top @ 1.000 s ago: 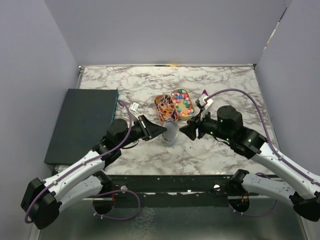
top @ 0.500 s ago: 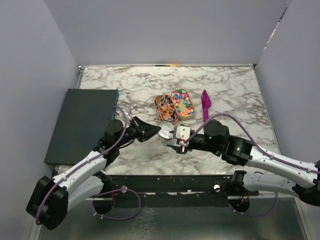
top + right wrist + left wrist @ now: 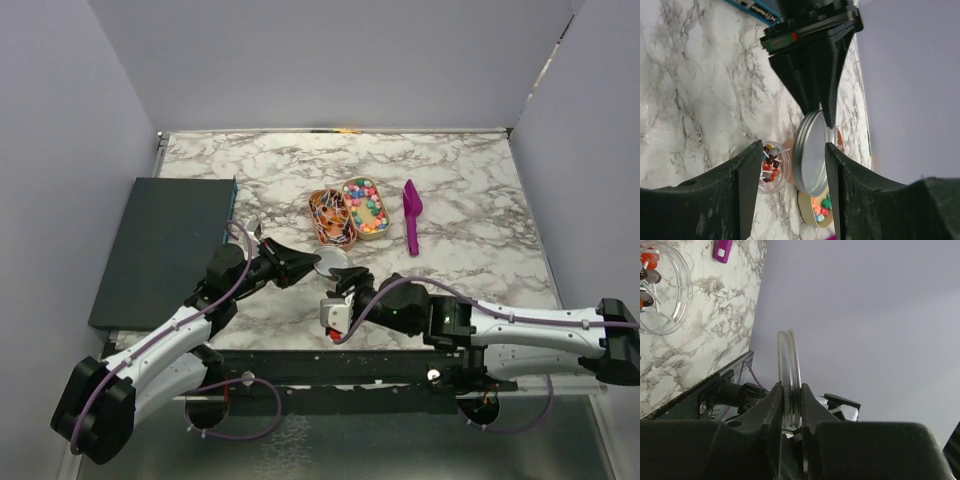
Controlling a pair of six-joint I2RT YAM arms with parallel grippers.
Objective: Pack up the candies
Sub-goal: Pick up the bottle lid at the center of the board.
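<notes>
- A round metal lid (image 3: 788, 375) is pinched on its thin edge by the left claw (image 3: 312, 264). The claw is closed narrow on the lid, and the lid is held up on its side above the bench (image 3: 470, 200).
- The right claw (image 3: 340, 297) is spread wide and nothing is held in it. It is placed just beside the lid, close to the front edge of the bench.
- A small clear jar (image 3: 771, 169) is stood on the bench just beside the lid. Red and dark bits with white sticks can be seen inside it.
- The candies (image 3: 364, 206) are piled in a little brown dish (image 3: 386, 222) near the middle of the bench, a bit toward the far edge.
- A purple scoop (image 3: 411, 215) is laid flat next to the dish, on the side nearer the right edge. It is well apart from both claws.
- The lid could be dropped. Only a thin rim is gripped, so a small bump or tilt could let it slip and roll.
- The two claws could be knocked together, because they are very close.
- The jar could be tipped over if it is brushed by a claw or hit by the falling lid.
- Candies could be spilled if the dish is nudged when the scoop is fetched.
</notes>
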